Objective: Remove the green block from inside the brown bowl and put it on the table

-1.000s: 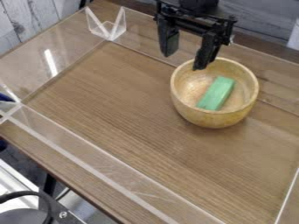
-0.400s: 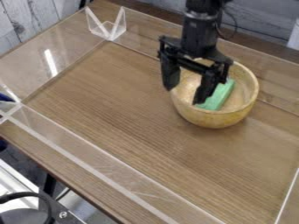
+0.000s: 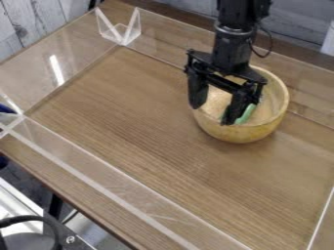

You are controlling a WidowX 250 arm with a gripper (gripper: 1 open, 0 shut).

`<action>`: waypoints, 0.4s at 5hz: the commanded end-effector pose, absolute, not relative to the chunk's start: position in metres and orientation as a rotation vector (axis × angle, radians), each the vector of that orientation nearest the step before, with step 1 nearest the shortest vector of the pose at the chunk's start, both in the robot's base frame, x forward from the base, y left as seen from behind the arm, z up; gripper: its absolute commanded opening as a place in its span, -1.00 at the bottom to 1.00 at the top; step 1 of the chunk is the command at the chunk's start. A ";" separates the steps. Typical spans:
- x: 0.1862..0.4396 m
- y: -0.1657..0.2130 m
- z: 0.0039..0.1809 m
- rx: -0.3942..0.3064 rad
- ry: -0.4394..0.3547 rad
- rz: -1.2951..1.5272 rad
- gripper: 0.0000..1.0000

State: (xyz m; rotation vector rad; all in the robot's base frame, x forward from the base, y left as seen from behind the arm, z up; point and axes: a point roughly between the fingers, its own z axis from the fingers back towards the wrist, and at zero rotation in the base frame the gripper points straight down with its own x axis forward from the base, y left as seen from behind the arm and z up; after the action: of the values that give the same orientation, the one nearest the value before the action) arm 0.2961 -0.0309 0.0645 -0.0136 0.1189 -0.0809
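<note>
The brown bowl (image 3: 257, 119) rests on the table (image 3: 144, 127) at the right. Inside it lies the green block (image 3: 247, 109), mostly covered by my fingers; only a green strip shows beside the right finger. My gripper (image 3: 221, 103) points straight down into the bowl with its two black fingers spread wide. The left finger stands over the bowl's near-left rim and the right finger is down inside the bowl beside the block. It stands open, and nothing is held between the fingers.
Low clear acrylic walls (image 3: 78, 156) run along the table's edges. A clear bracket (image 3: 117, 26) stands at the back left corner. Bare wood stretches left and in front of the bowl.
The gripper has come down from above the bowl's far rim into the bowl, shifting slightly right and toward the camera. Its fingers stayed spread. The block has not moved.
</note>
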 end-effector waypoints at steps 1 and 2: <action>0.307 -0.039 0.068 -0.020 0.079 -0.103 1.00; 0.310 -0.044 0.062 -0.024 0.076 -0.119 1.00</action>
State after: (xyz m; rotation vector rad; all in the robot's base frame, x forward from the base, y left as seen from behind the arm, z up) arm 0.3037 -0.0404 0.0474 -0.0229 0.1227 -0.1078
